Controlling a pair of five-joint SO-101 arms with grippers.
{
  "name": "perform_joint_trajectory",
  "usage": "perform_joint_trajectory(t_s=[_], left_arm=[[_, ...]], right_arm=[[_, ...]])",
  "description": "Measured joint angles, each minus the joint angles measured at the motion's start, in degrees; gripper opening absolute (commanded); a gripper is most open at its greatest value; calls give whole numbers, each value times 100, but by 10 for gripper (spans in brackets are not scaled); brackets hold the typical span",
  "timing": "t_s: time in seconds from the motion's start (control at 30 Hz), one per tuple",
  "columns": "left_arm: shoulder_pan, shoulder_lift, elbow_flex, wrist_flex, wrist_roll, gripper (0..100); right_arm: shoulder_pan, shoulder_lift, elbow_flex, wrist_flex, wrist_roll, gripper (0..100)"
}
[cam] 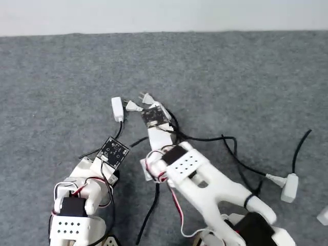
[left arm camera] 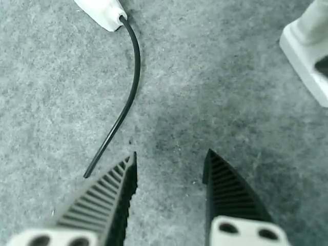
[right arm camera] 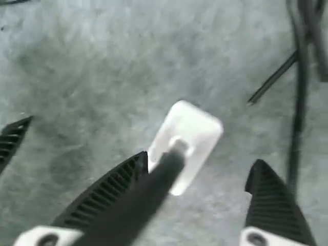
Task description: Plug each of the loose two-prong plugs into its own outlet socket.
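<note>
Grey table (cam: 230, 66), left arm (cam: 77, 202) and right arm (cam: 210, 182) at its near edge. As landmark, a white socket (cam: 118, 108) lying flat left of centre, black cable (cam: 119, 128) running from its near end back toward the arms. Touching or nearly touching the socket's far right corner, a small white cabled piece (cam: 133, 106); cannot tell whether joined. Just right of that, a plug (cam: 146, 99) with two bare prongs pointing away from the arms, in no socket.

Left pincer (left arm camera: 171, 154) nearer the arms than the socket, low over bare table, fingers (left arm camera: 115, 197) spread well apart with nothing between them. Ahead of it, the socket's cable end, and the cable curving down past one fingertip.

Right pincer (right arm camera: 200, 159) just right of the socket, spread wide on either side of a white cabled body (right arm camera: 187, 141). One finger close against that body, a clear gap at the other, so not clamped. Black lead (right arm camera: 148, 200) from the body running back between the fingers. Cannot tell here whether plug or socket.

Far right of the socket, well apart, a second white block (cam: 290, 187) with a cabled tip (cam: 274, 179) meeting its end. Farther right again, at the frame's edge, another white bit (cam: 323, 215). Between the socket and that block, loose black wires (cam: 225, 139) trailing under the right arm.
</note>
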Motion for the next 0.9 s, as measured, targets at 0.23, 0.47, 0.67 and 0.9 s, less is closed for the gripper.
perform_joint_trajectory(t_s=[0.23,0.47,0.67,0.9], left_arm=[[-9,0,0,0,0,202],[-123,0,0,0,0,202],[-255,0,0,0,0,202],[-290,0,0,0,0,202]], right_arm=[[-149,598,-316,18,-211,306],[220,1688,-958,18,-220,18],[712,1873,-1345,404,229,8],[1442,1064,-1442,1451,835,8]])
